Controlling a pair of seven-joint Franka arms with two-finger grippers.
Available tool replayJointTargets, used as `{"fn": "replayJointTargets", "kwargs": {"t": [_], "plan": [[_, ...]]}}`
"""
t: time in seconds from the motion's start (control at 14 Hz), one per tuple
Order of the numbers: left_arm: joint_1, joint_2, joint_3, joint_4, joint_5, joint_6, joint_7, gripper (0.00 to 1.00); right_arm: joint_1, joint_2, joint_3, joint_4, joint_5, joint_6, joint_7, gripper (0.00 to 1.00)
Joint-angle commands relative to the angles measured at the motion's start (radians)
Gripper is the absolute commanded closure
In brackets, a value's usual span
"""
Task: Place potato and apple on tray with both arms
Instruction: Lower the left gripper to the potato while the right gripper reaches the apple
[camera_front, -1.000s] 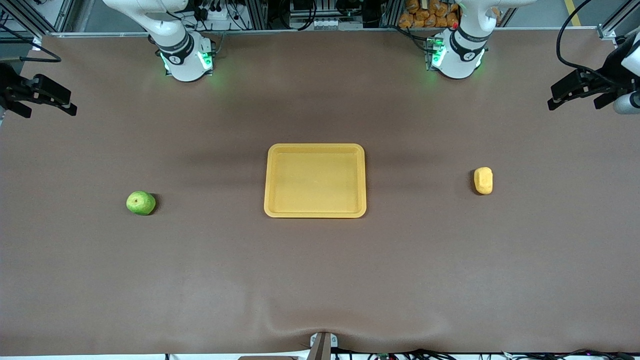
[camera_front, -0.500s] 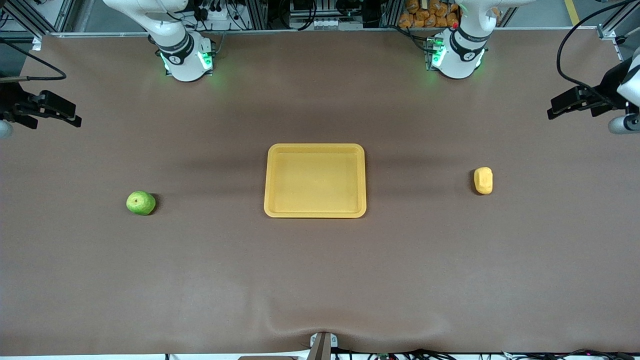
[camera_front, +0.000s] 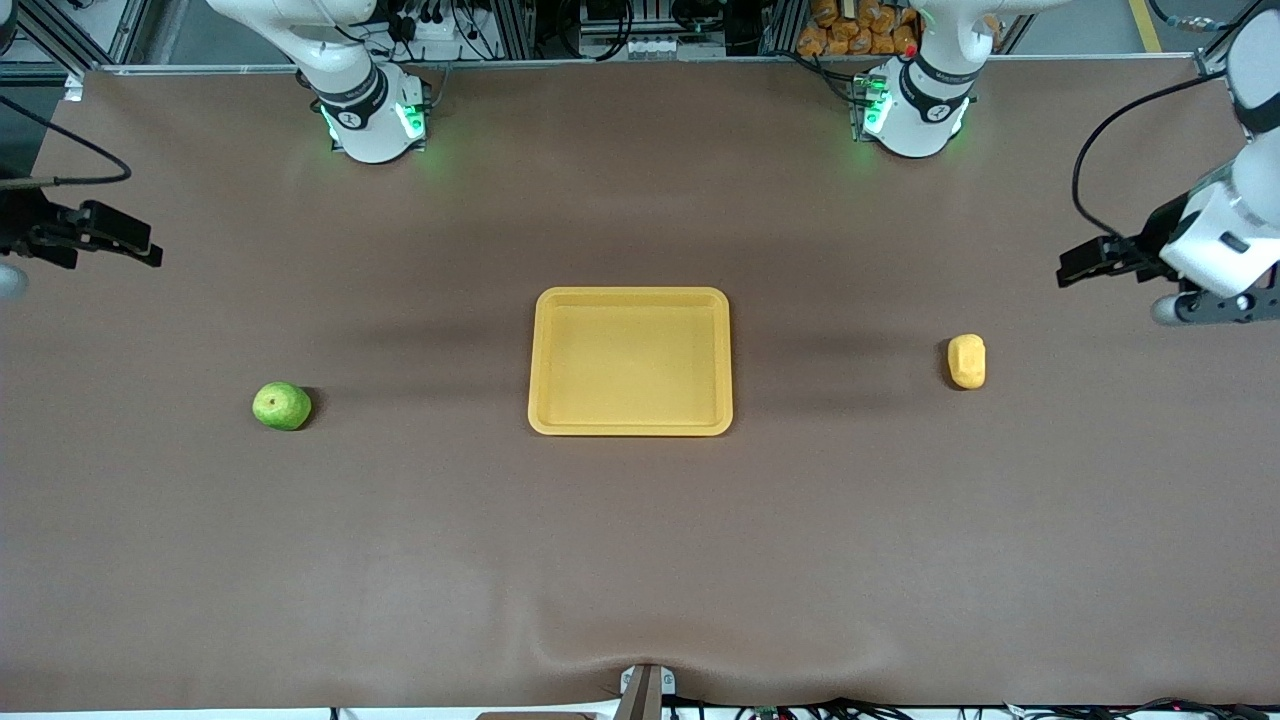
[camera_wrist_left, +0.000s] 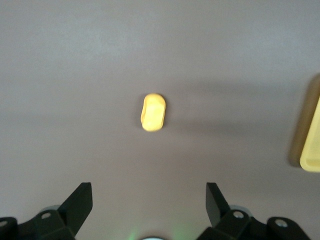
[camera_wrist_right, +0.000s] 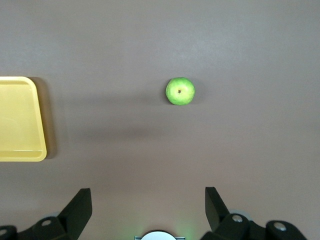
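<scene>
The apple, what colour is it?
Bright green, with a dark stem dimple; the apple shows best in the right wrist view.

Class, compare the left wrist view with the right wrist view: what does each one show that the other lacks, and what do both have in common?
Only the left wrist view shows the potato, lying on the table with the open left gripper above it, empty. Only the right wrist view shows the apple, stem dimple up, with the open right gripper above it, also empty. Both show the brown table and an edge of the yellow tray, with each fruit apart from it.
</scene>
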Motion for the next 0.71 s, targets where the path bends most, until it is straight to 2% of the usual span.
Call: {"fn": "replayJointTargets", "kwargs": {"t": [0.0, 0.21, 0.64], "plan": [[0.005, -0.02, -0.003, -0.112, 0.019, 0.126, 0.018, 0.0, -0.02, 0.032, 0.011, 0.024, -0.003, 0.002, -0.011, 0.0], [0.005, -0.012, -0.004, -0.205, 0.028, 0.261, 0.018, 0.0, -0.02, 0.069, 0.011, 0.024, -0.005, 0.008, -0.011, 0.0], [0.005, 0.029, -0.004, -0.334, 0.048, 0.473, 0.018, 0.0, -0.021, 0.141, 0.011, 0.023, -0.005, 0.048, -0.011, 0.0]]}}
